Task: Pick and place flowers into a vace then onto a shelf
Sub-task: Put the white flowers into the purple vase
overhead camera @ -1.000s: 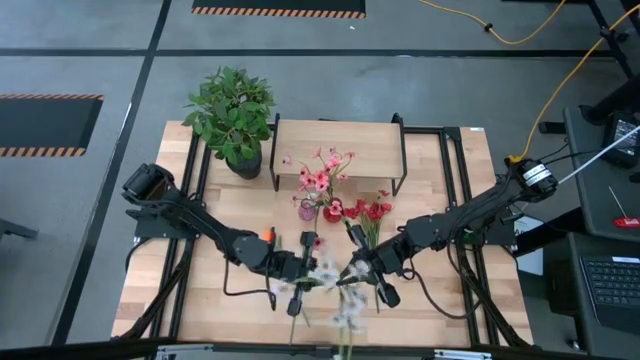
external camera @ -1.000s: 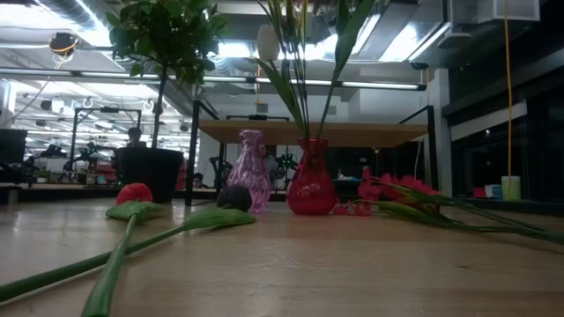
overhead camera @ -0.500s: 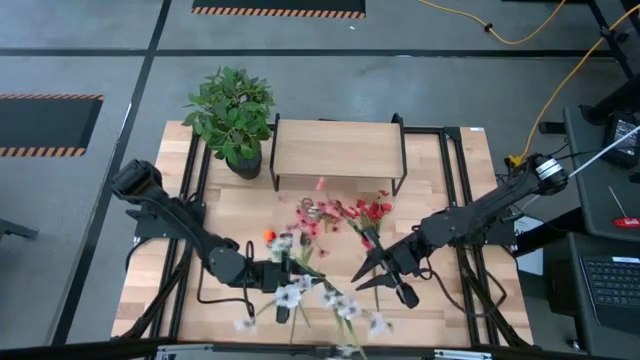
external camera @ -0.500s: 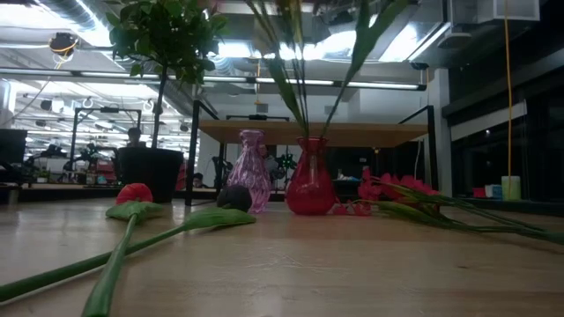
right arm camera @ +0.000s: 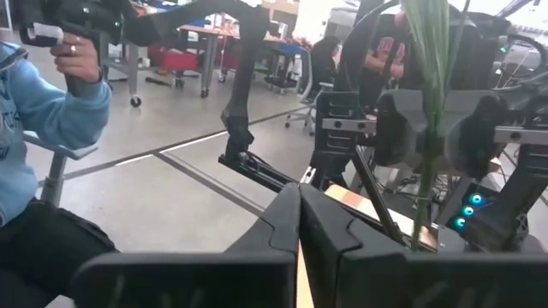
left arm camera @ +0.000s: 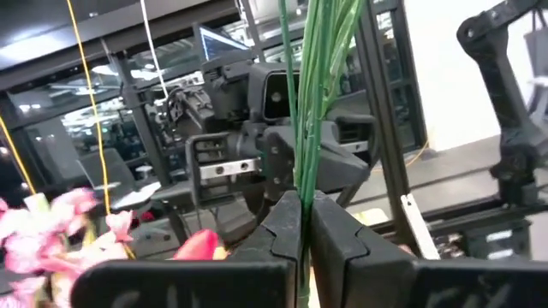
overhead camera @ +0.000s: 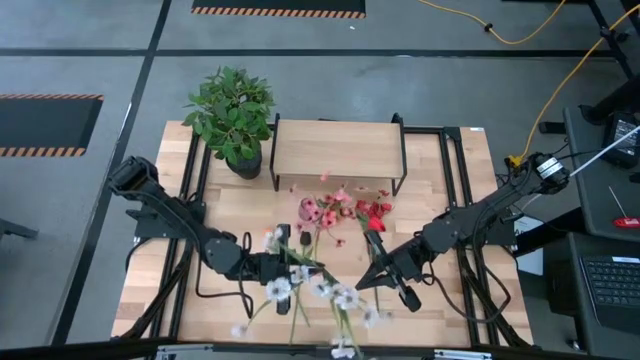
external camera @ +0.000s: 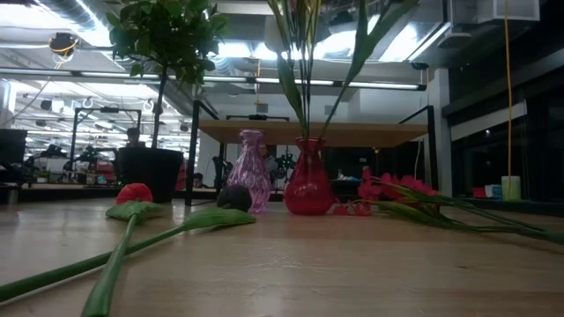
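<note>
My left gripper (overhead camera: 288, 265) is shut on a bunch of white-bloomed flowers (overhead camera: 345, 296) over the table's middle. In the low view their green stems (external camera: 300, 79) rise out of the mouth of a red vase (external camera: 308, 187). A pink vase (external camera: 249, 172) stands beside it, with pink blooms (overhead camera: 320, 208) above it. My right gripper (overhead camera: 368, 277) is just right of the bunch, shut and holding nothing. The shelf (overhead camera: 335, 150) stands behind the vases at the table's far side. My left gripper pinches several green stems (left arm camera: 301, 167) together between its two fingers, partway up the bunch. The fingers come in about level and lie across the stems. The bunch stands nearly upright, blooms above the gripper, lower ends at the red vase's mouth (external camera: 308, 141).
Loose red flowers (external camera: 397, 189) lie right of the red vase. A red bloom on a long stem (external camera: 134, 194) lies at the near left. A potted plant (overhead camera: 232, 115) stands left of the shelf. A seated person's blue sleeve (right arm camera: 43, 103) shows beyond the table.
My right gripper has opened off the bunch, drawn back a little toward the table's right edge and shut again. My left gripper has risen and rolled with the bunch. The stems leaned left, then came back nearly upright, with their lower ends staying at the red vase.
</note>
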Available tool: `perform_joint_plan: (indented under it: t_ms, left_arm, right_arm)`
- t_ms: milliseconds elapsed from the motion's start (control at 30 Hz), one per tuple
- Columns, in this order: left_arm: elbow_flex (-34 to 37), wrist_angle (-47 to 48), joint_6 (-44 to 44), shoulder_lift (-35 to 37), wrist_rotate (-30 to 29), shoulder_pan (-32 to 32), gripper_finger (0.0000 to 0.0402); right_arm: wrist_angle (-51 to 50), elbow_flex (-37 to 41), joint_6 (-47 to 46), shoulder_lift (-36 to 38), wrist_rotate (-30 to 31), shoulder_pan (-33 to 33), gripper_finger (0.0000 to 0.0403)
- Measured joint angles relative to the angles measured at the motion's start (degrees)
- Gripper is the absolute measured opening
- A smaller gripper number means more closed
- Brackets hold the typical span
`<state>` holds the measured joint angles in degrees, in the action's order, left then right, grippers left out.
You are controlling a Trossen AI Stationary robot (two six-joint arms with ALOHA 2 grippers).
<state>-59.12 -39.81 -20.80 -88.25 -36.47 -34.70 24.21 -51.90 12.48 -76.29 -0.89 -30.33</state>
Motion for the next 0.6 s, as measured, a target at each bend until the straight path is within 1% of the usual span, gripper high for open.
perform_joint_plan:
  t_ms: [233, 367, 467, 600]
  left_arm:
    - [0.0, 1.3, -1.6, 2.1, -0.1, 0.0, 0.0005]
    - [0.0, 1.5, -5.1, 4.1, -0.3, -0.2, 0.0006]
    - [0.0, 1.8, -6.1, 5.8, -1.5, -0.2, 0.0006]
    - [0.0, 6.5, -5.3, 8.7, -2.3, -0.7, 0.0006]
  right_arm:
    - [-2.1, 0.0, 0.0, 0.0, 0.3, 0.0, 0.0003]
    - [-2.7, 0.0, 0.0, 0.0, 0.4, 0.0, 0.0009]
    - [-2.7, 0.0, 0.0, 0.0, 0.4, 0.0, 0.0011]
    - [-3.0, 0.0, 0.0, 0.0, 0.4, 0.0, 0.0011]
